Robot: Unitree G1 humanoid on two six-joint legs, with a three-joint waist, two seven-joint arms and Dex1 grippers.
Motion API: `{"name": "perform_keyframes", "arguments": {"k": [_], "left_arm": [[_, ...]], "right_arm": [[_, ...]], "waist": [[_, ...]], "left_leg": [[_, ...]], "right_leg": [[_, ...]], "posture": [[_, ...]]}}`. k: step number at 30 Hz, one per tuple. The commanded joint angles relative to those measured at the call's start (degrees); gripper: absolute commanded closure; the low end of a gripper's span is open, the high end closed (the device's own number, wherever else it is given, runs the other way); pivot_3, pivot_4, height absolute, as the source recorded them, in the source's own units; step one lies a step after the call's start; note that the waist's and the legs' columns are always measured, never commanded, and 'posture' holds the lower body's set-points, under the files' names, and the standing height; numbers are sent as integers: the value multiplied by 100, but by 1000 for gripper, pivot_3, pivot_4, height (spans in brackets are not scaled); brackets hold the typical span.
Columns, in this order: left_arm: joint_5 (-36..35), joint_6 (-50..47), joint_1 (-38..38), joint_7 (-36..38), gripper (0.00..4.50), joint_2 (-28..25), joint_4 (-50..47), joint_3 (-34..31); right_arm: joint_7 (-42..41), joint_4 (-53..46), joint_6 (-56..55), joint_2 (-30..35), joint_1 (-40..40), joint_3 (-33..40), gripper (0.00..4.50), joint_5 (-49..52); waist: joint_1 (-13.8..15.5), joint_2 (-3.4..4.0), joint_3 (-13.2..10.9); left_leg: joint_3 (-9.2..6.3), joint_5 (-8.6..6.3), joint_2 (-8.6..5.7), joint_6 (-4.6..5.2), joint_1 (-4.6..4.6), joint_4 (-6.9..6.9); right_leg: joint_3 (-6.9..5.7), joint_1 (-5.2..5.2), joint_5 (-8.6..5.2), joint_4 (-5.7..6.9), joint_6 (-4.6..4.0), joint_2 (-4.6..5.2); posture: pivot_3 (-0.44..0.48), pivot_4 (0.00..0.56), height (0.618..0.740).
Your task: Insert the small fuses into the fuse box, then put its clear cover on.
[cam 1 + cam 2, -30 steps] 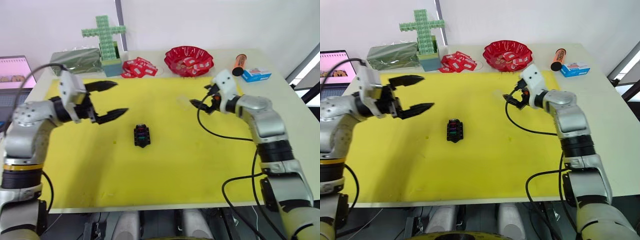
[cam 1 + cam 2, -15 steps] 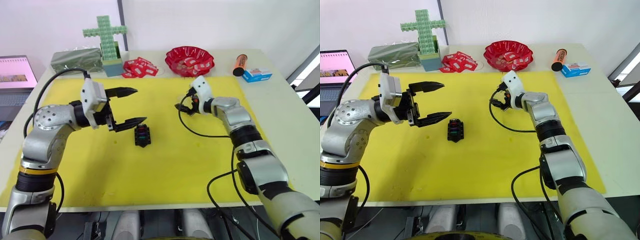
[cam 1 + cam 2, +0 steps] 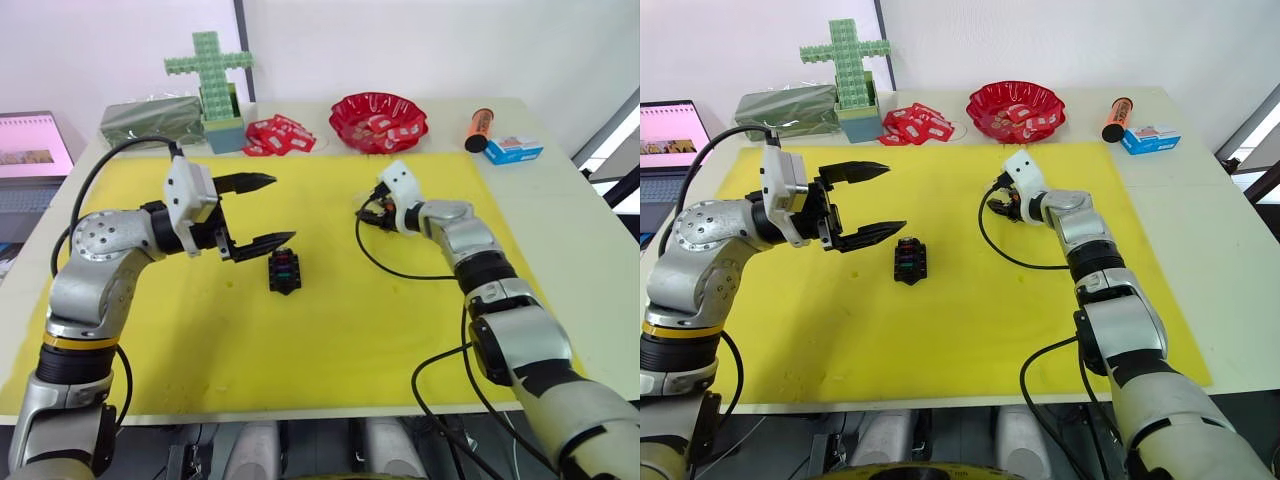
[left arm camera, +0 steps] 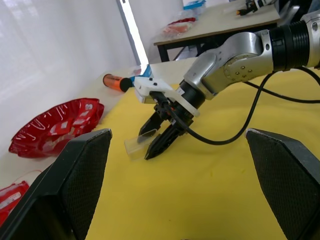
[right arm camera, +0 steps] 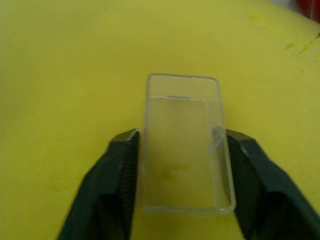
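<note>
Up close, clear cover (image 5: pixel 182 145) between right gripper (image 5: pixel 180 165) fingers

bright, even indoor light, soft shadows under the arms on the yellow mat (image 3: pixel 340 330). strong white glow off the curtain in the left wrist view. near fingers (image 4: pixel 75 190) blurry, right wrist shot a bit soft.

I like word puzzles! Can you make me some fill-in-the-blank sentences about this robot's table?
1. The right gripper holds the clear ____ between its fingers.
2. The fuse box sits on a ____ mat.
3. The left gripper beside the fuse box has its fingers ____.
4. The bowl at the table's far side is ____.

Missing words: cover; yellow; open; red
</note>
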State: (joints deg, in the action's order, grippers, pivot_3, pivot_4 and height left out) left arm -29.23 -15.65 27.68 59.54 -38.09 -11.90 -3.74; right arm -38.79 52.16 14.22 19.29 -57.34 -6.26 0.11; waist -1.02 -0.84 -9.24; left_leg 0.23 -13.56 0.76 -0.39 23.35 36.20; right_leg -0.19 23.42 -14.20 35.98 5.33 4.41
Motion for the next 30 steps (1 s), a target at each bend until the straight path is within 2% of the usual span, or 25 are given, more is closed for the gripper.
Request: {"name": "perform_keyframes", "arguments": {"k": [1, 4, 7, 9, 13, 16, 19, 22, 30], "left_arm": [[4, 98, 39, -25, 0, -13, -85, -86], [-2, 91, -21, -15, 0, -50, -103, -124], [-77, -53, -332, -31, 0, -188, -314, -243], [-148, -136, -647, -96, 0, -285, -541, -388], [-187, -248, -1767, -289, 0, -370, -1279, -690], [17, -12, -2395, -690, 0, -103, -1558, -781], [346, 216, -2994, -1152, 0, 337, -1691, -551], [830, 630, -3198, -1339, 0, 619, -1497, -208], [1668, 1122, -2962, -1858, 0, 1157, -308, 456]], "right_arm": [[67, -34, -216, -3, -147, 112, 2687, -8], [4, -169, -220, 13, -108, 197, 2687, 98], [-117, -769, -13, 61, 38, 232, 2687, 191], [-217, -1489, 319, 141, 236, 182, 2687, 210], [-317, -3293, 1263, 375, 825, 190, 2687, 335], [-262, -4169, 1661, 515, 1265, 189, 2687, 356], [-28, -4845, 2059, 492, 1615, 293, 2687, 422], [241, -5145, 2418, 343, 1717, 431, 2687, 548], [446, -5207, 2518, 352, 1786, 372, 2687, 585]], "waist": [[1, 0, 0], [1, 0, 0], [-7, 1, -1], [-19, 2, -1], [2, 5, -1], [28, 5, -1], [57, 4, 0], [50, 5, 0], [32, 5, 1]], "left_leg": [[0, 0, 0, 0, 0, 0], [1, 0, 0, 0, 0, 0], [1, 0, 1, 0, 0, -2], [1, 0, 3, 0, 0, -4], [-18, 0, 11, 0, 1, -10], [-20, 0, 13, 0, -4, -5], [-23, 0, 11, -1, -6, 1], [-22, 0, 9, -1, -5, 2], [-14, 0, -5, -1, -7, -1]], "right_leg": [[0, 0, 0, 0, 0, 0], [0, 0, 0, 0, 0, 0], [0, 1, 0, 0, 0, 0], [0, 3, 0, 1, 0, 0], [1, 5, 0, 5, 0, 2], [1, 0, -1, 0, -2, 9], [-2, -10, -12, -2, -21, 11], [2, -9, -12, -4, -22, 18], [-1, -8, -7, -3, -13, 13]], "posture": [[0, 150, 740], [0, 150, 740], [0, 150, 740], [0, 150, 740], [0, 150, 740], [0, 150, 740], [0, 150, 740], [0, 150, 740], [0, 150, 740]]}}
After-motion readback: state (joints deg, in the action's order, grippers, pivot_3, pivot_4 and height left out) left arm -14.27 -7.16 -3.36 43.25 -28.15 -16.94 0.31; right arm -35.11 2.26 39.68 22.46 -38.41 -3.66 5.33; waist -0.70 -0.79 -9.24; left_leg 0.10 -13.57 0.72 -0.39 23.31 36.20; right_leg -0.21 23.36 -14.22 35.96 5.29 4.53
